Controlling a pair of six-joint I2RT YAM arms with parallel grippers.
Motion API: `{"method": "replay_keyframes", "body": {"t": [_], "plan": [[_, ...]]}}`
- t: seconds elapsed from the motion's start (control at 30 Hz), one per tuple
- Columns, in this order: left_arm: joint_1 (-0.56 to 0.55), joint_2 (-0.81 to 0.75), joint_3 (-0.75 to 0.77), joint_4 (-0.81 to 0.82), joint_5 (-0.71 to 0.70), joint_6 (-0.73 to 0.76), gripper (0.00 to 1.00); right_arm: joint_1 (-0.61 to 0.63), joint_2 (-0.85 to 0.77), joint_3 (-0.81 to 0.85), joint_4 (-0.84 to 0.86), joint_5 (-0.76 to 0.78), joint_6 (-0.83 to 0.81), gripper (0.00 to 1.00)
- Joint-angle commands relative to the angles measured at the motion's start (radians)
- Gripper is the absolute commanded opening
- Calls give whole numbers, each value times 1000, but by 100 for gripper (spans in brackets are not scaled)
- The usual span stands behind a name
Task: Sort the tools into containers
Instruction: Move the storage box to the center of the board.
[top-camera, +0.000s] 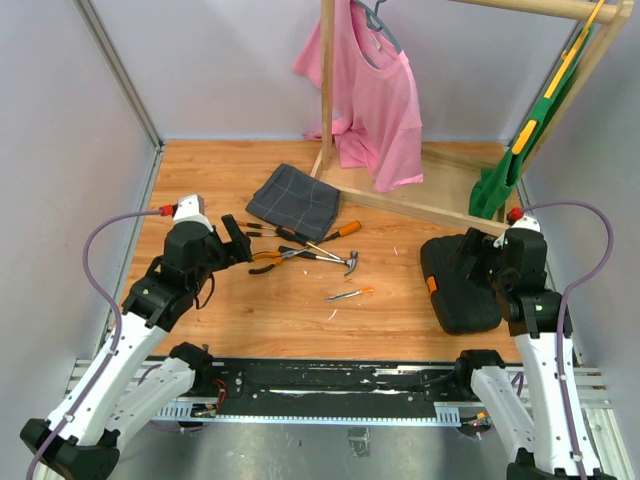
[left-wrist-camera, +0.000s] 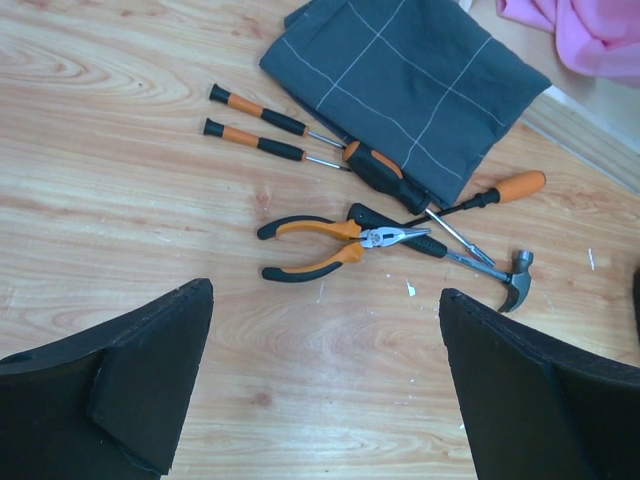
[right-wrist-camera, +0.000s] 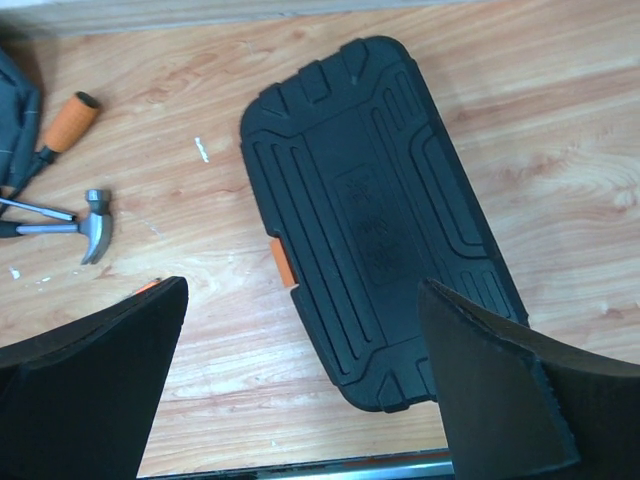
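Our left tool hung over the wood-grain bench with its two black fingers spread wide and nothing between them. Ahead of it lay the orange-and-black needle-nose pliers, nose against the black handle of the small steel-headed hammer. Two slim orange-and-black screwdrivers lay side by side beyond them, tips toward the folded dark grey checked cloth. A thicker orange-handled screwdriver lay just beside the hammer, and one slim screwdriver lay alone nearer us. Our right tool was likewise spread and empty above the black textured plastic tool case. The case lay flat and shut on the bench's right side, its small orange clasp facing the tools, apart from them.
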Motion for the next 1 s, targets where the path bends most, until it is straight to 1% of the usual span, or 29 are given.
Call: {"method": "replay_keyframes", "body": {"t": [0.0,0.17,0.27,0.4,0.53,0.63,0.77,0.97], "plan": [[12,-32,4,23,5,3,99,-28,43,-12,-42,86,9,99],[12,-21,7,20,6,3,99,-46,119,-33,-26,141,-2,99],[12,-16,7,20,13,5,99,-82,156,-39,3,129,-5,99],[12,-14,5,24,18,7,99,-148,210,-59,85,82,5,99],[12,-14,2,30,34,10,99,-252,274,-92,188,-52,22,99],[12,-8,1,33,47,15,99,-307,299,-131,278,-107,29,99],[12,9,2,37,64,21,99,-350,340,-165,363,-147,34,99],[12,19,2,40,70,25,99,-392,430,-173,423,-181,34,99]]}}
